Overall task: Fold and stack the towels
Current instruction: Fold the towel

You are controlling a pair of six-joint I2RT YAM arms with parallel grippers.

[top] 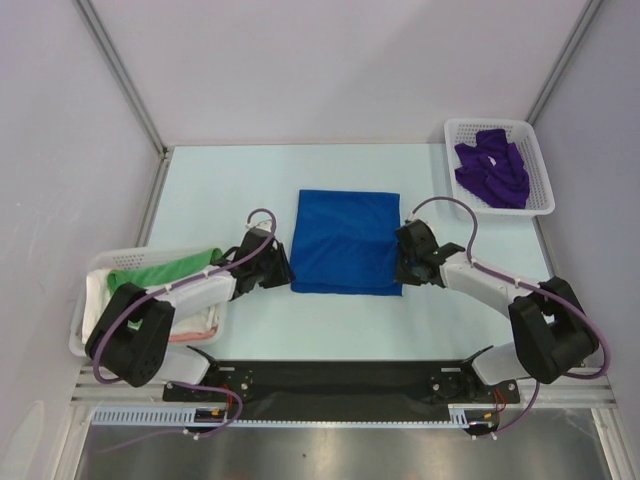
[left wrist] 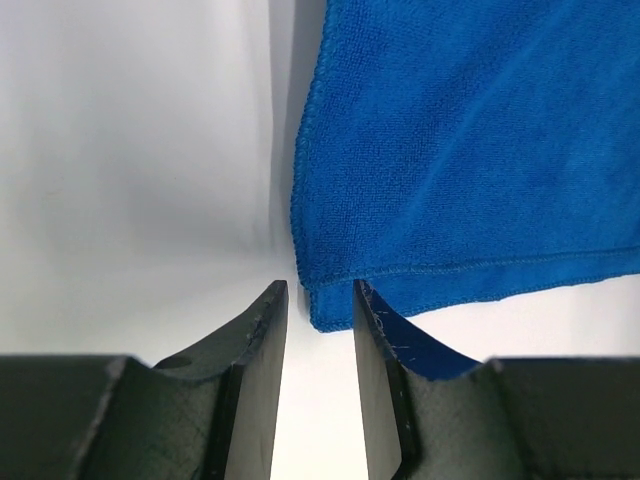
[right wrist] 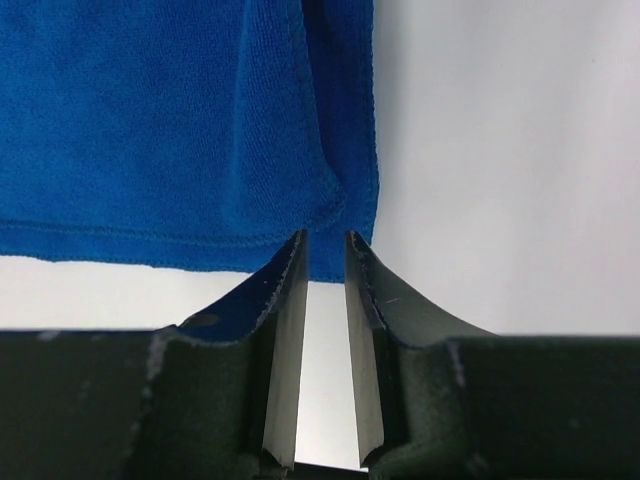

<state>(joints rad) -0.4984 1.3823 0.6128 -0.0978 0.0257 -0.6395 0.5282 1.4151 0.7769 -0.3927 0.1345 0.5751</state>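
Blue towel (top: 345, 240) | folded once, flat mid-surface | left gripper (left wrist: 320, 300) and right gripper (right wrist: 326, 245) at near corners, jaws parted, gripping nothing | further folds, stacking pending | green towel (top: 165, 270) in left basket (top: 82, 325), purple towel (top: 492, 168) far right, unfolded

text: none legible | labels: none | brands: none | numbers: none | signs: none

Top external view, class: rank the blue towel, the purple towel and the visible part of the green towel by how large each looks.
1. blue towel, spread flat, clearly largest.
2. purple towel, bunched in its basket.
3. green towel, only a strip showing; close to the purple one, so that order is unsure.
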